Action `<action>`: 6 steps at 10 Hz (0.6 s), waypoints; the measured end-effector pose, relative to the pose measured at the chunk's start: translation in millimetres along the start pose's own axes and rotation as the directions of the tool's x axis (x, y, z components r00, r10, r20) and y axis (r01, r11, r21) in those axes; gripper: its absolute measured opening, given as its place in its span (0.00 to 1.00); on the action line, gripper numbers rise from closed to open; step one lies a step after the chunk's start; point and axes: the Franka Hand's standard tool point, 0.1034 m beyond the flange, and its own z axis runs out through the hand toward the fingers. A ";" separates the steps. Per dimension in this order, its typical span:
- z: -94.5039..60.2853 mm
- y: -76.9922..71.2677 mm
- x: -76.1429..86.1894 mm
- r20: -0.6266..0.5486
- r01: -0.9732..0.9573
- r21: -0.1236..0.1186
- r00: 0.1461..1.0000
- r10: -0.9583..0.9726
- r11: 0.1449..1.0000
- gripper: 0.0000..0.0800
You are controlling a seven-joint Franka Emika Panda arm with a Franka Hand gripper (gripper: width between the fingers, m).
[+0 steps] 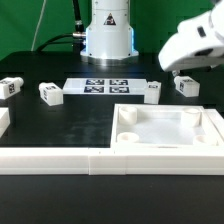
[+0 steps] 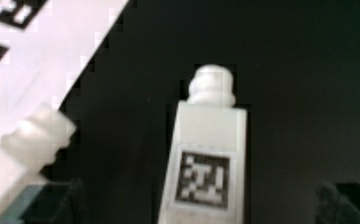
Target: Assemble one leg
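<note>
Four small white legs with marker tags lie on the black table: one at the exterior view's far left [image 1: 10,86], one beside it [image 1: 50,93], one right of the marker board [image 1: 152,92] and one at the right [image 1: 186,86]. My gripper [image 1: 186,70] hangs just above that right leg. In the wrist view this leg [image 2: 205,140] lies lengthwise between my two dark fingertips [image 2: 45,204], its round peg end pointing away. My gripper [image 2: 195,210] is open, with a gap between each fingertip and the leg. Another leg [image 2: 35,138] shows beside it.
The large white square panel [image 1: 200,140] with round corner holes lies at the front right. The marker board [image 1: 105,86] lies in front of the robot base and also shows in the wrist view [image 2: 52,50]. A white fence [image 1: 60,158] runs along the front.
</note>
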 end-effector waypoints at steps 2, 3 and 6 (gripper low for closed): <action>13.6 -2.4 10.3 0.121 0.012 0.002 0.993 -0.012 1.000 0.81; 18.8 0.4 12.1 0.114 0.019 -0.015 0.993 -0.017 1.000 0.81; 32.4 2.3 13.5 0.109 0.026 -0.025 0.994 -0.023 0.999 0.81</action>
